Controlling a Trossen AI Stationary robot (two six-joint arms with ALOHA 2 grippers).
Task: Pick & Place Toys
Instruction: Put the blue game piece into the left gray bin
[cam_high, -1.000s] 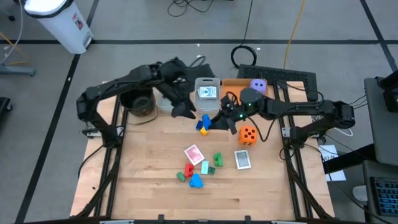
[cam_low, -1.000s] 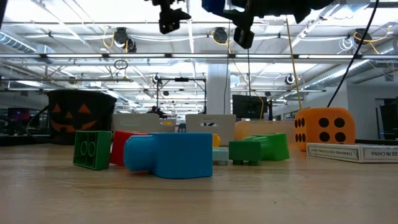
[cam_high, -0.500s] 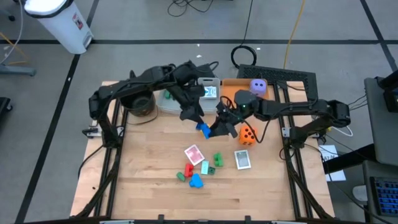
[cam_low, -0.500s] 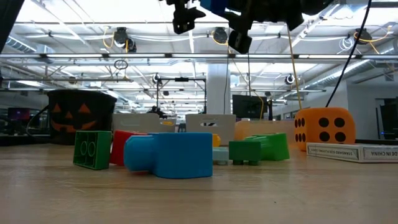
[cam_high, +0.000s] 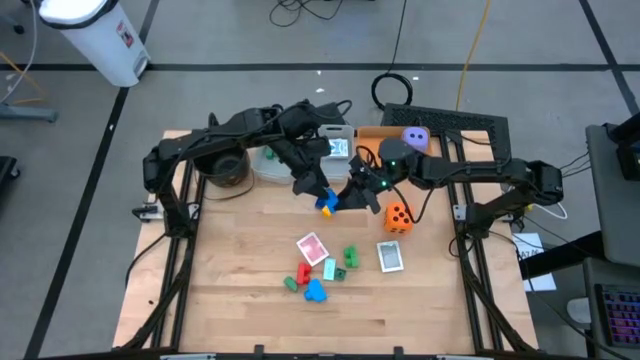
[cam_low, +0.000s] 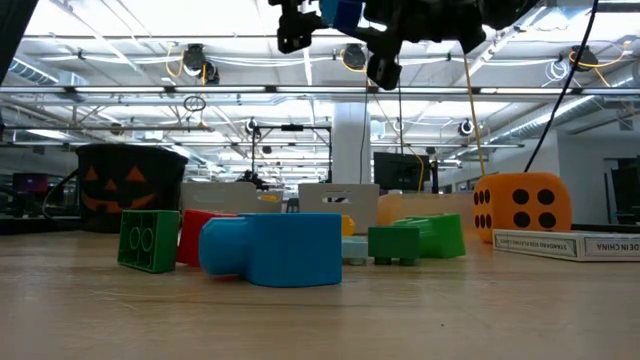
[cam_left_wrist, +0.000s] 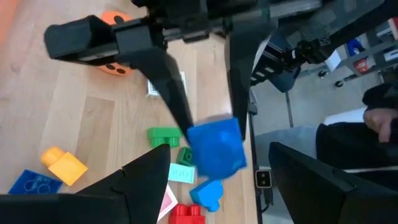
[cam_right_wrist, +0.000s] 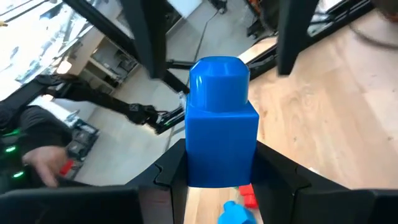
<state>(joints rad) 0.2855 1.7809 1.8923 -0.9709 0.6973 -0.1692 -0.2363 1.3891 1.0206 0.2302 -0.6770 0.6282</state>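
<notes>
Handover stage of the toy pick-and-place, as judged from this moment. The right claw (cam_right_wrist: 217, 177) was clamped on a blue block (cam_right_wrist: 219, 124), held clear above the wooden tabletop (cam_high: 230, 290) near its middle. The left claw (cam_left_wrist: 217, 180) stood with its fingers apart, facing the block from close by; in the left wrist view the block sat between the two dark fingers of the right claw, just ahead of the left claw's spread fingers (contact between the left claw and the block could not be made out). The next move probably called for the left claw to advance and close on the free end of the block before the right claw let go, or else for the right claw to carry the block on to a container.

The blue block was smooth, hard-looking plastic: a square-sided body topped by one rounded stud. On the tabletop lay further plastic blocks, among them a green block (cam_low: 149, 240) with two round studs, a larger blue piece (cam_low: 272, 247) and a yellow block (cam_left_wrist: 64, 165). An orange die (cam_high: 398, 217) with black pips stood near a flat box of playing cards (cam_high: 311, 248). The tabletop was pale, planked wood with a matt grain.
</notes>
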